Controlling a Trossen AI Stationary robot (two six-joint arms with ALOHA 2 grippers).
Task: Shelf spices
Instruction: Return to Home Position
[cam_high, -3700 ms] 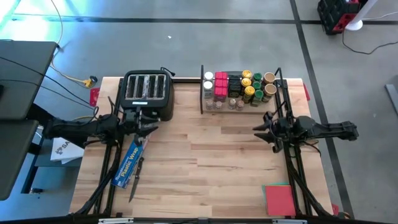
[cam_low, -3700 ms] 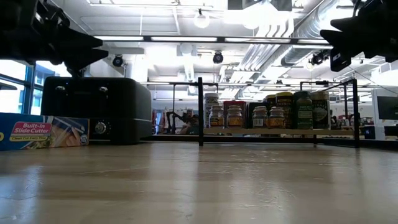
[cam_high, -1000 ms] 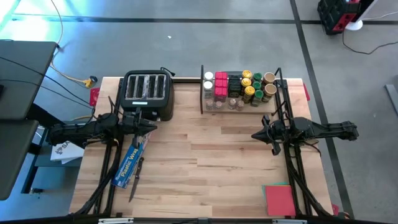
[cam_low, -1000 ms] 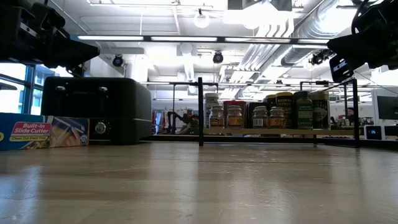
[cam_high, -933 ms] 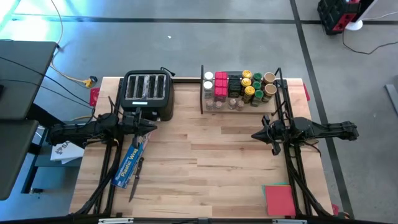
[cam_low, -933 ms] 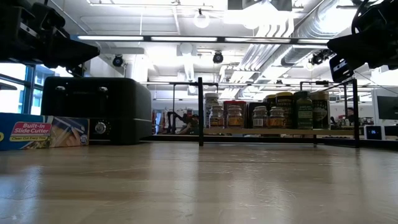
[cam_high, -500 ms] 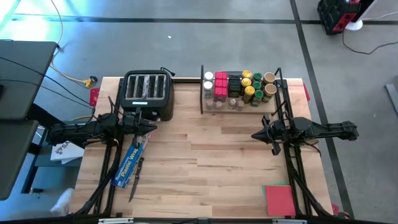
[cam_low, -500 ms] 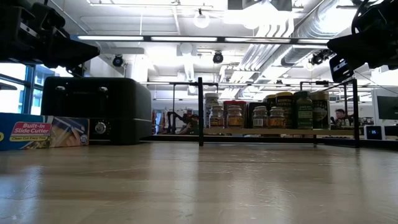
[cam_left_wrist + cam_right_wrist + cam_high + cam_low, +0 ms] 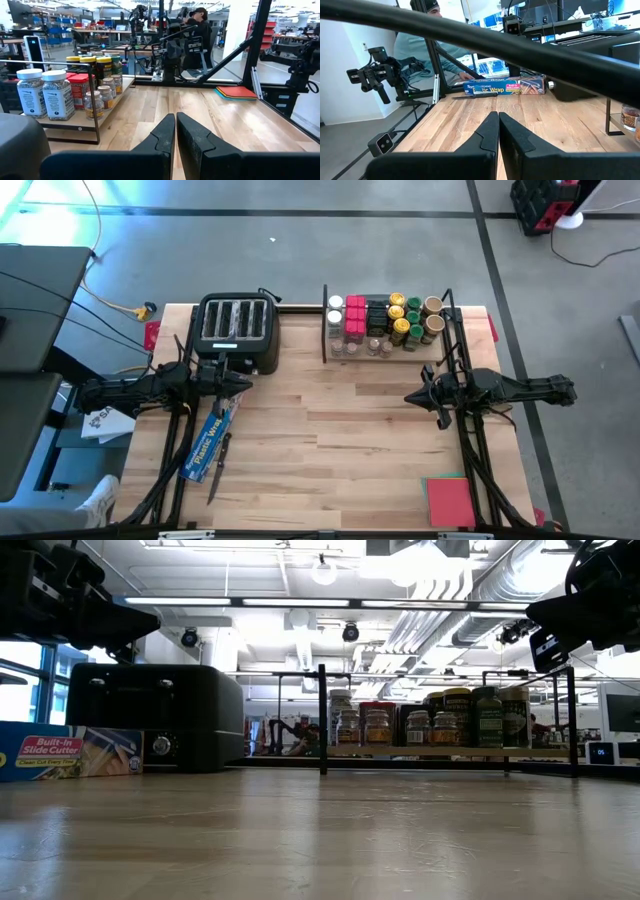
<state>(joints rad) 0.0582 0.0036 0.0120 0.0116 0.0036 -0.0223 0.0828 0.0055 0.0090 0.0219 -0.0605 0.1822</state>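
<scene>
Overhead looks down — low camera level; both catch shelf (image 9: 450, 752).

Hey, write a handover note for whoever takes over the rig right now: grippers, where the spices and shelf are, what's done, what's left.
Left gripper: shut, empty, raised over the table in front of the toaster.
Right gripper: shut, empty, raised in front of the shelf, apart from it.
Spices: every one in view stands on the shelf, at the table's back edge.
Done: shelving, as far as visible.
Left: probably only parking both arms; I see nothing more to pick up.
</scene>
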